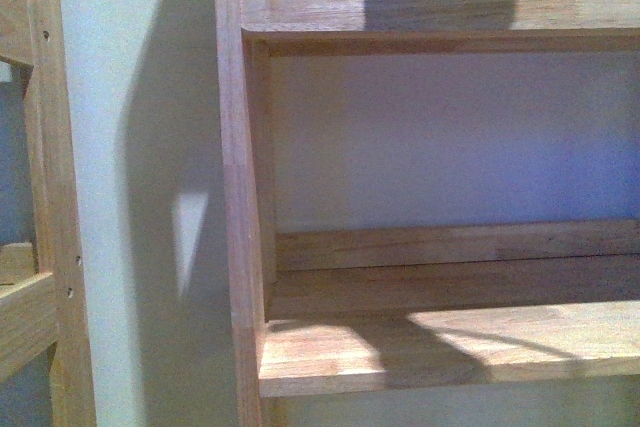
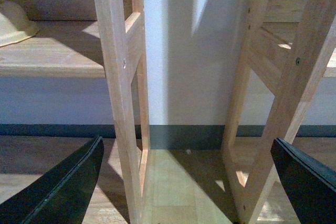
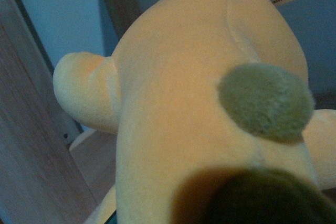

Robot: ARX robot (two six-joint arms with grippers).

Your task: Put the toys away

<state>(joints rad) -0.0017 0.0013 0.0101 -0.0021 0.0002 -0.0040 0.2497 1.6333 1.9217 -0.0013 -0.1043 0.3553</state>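
A wooden shelf (image 1: 450,337) fills the front view; the left claw (image 2: 184,182) hangs with fingers spread wide well above the floor (image 2: 173,182); a yellow plush toy (image 3: 199,103) crowds the right wrist camera, seemingly held, grip unclear

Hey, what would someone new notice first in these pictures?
The orange-yellow plush toy fills the right wrist view, with a grey-green patch and a sewn tag. The front view shows a bare wooden shelf striped with sunlight. In the left wrist view, open black fingers frame two wooden racks.
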